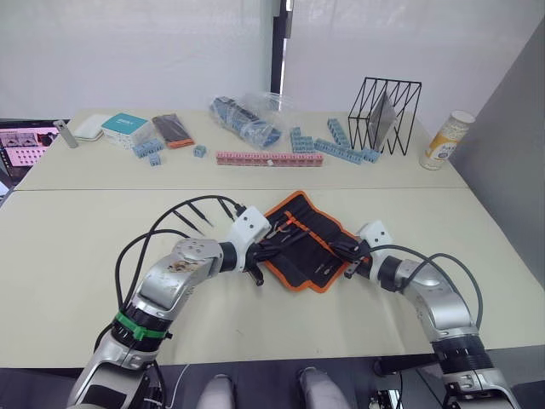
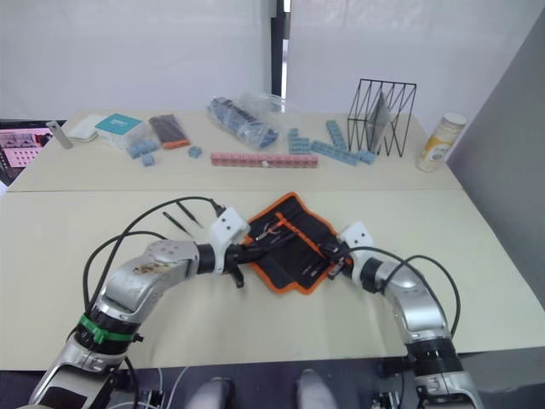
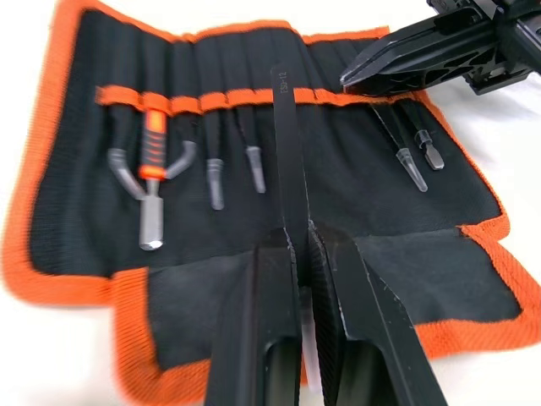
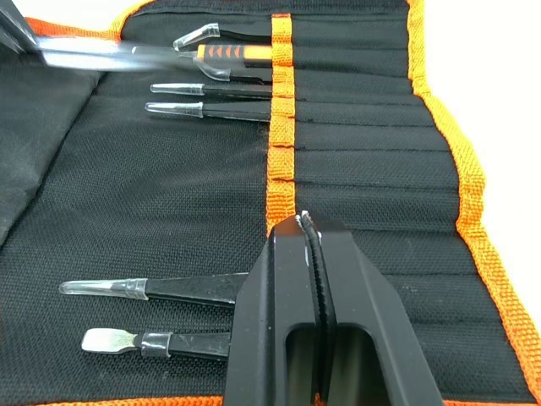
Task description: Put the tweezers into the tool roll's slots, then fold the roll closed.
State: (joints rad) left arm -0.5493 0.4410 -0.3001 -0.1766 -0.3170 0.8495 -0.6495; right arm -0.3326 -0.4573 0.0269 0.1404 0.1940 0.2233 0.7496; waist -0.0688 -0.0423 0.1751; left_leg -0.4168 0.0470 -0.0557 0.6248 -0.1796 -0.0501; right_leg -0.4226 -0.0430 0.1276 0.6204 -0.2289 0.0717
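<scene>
Over the tool roll [image 1: 305, 239], left gripper [image 3: 297, 241] pinches tweezers [image 3: 287, 144].

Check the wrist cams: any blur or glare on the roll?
Left wrist view: the tool roll is soft along its near orange edge, while the tweezers in the left hand read sharper. Right wrist view: a pale streaked tool is blurred, the weave is crisp, and the right hand shows a small glint.

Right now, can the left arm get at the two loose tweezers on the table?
Probably not yet: the left gripper is shut on a tweezer over the tool roll. The loose tweezers lie unobstructed beside that arm.
</scene>
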